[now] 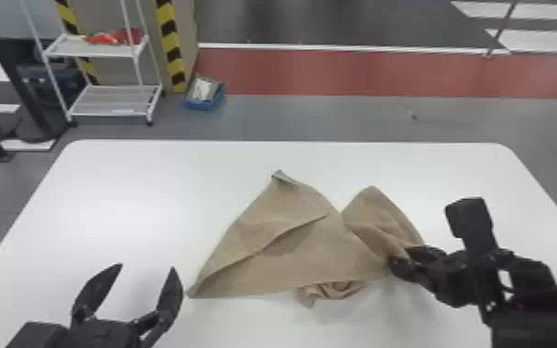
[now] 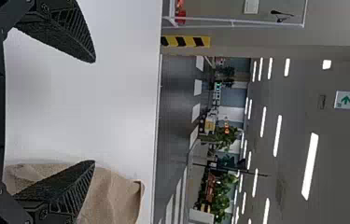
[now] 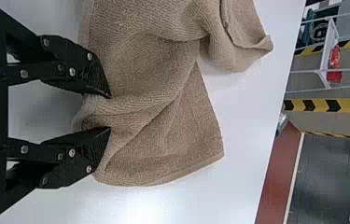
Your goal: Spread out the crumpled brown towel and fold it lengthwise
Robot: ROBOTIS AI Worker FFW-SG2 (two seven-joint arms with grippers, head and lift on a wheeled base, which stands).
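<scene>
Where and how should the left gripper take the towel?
Probably at the pointed left corner of the towel, coming in low from the left. It tapers to a narrow tip that looks easy to pinch, close beside the open left gripper, while the right gripper holds the opposite side.

A white table (image 1: 106,194) is stretching beneath and beyond the left gripper (image 1: 147,266) and right gripper (image 1: 399,254). The brown towel (image 1: 310,259) is lying crumpled between them, one corner resting just beside the left gripper, folds bunching between the right gripper's fingers.
</scene>
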